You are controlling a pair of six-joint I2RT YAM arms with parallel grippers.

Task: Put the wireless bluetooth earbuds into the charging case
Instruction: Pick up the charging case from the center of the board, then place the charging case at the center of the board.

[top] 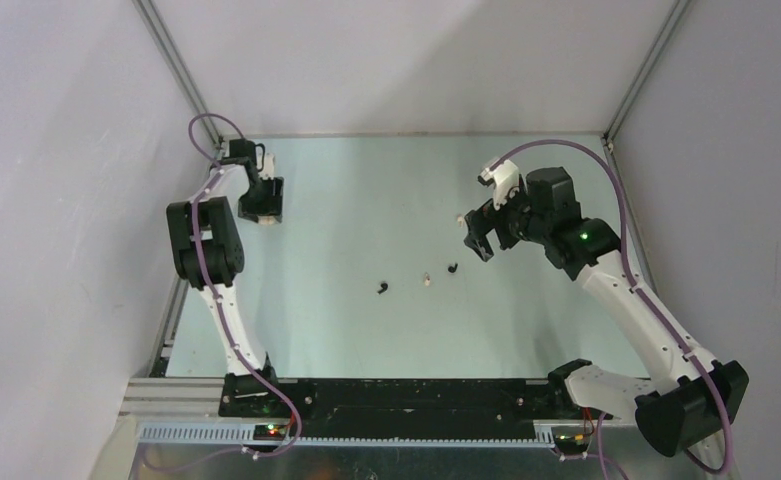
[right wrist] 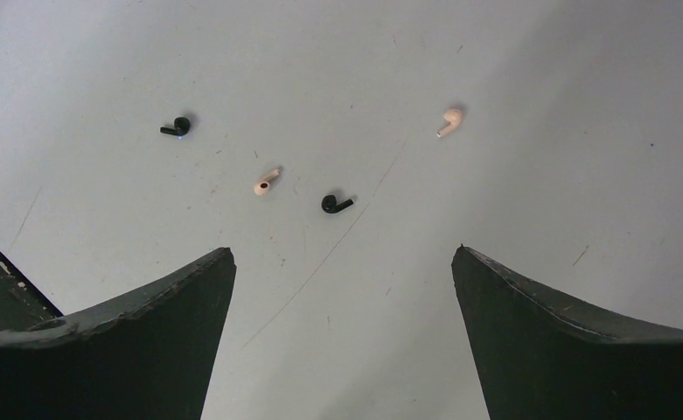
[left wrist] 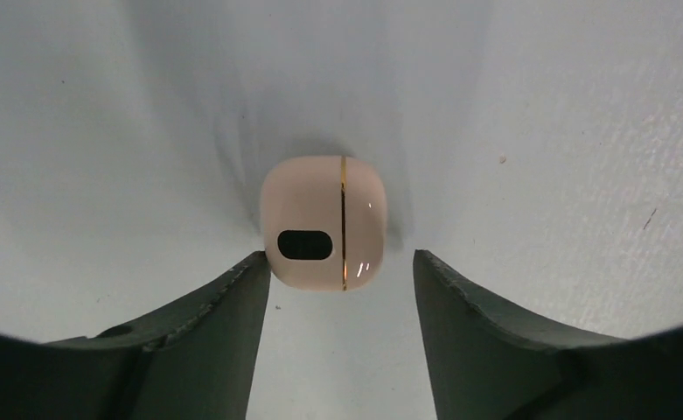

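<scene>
Robotics lab cell; plain grey walls (top: 56, 200); aluminium corner posts (top: 173, 62); pale table (top: 366, 190); left arm (top: 204, 245), right arm (top: 626, 290) bolted.

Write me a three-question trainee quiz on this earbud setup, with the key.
1. How many earbuds lie loose on the table?
2. True or false: the right gripper is shut on a black earbud.
3. The cream charging case lies right in front of which gripper's fingers? A. left gripper B. right gripper C. neither
Key: 1. four, two black and two cream; 2. false, it is open and empty; 3. A.
</scene>
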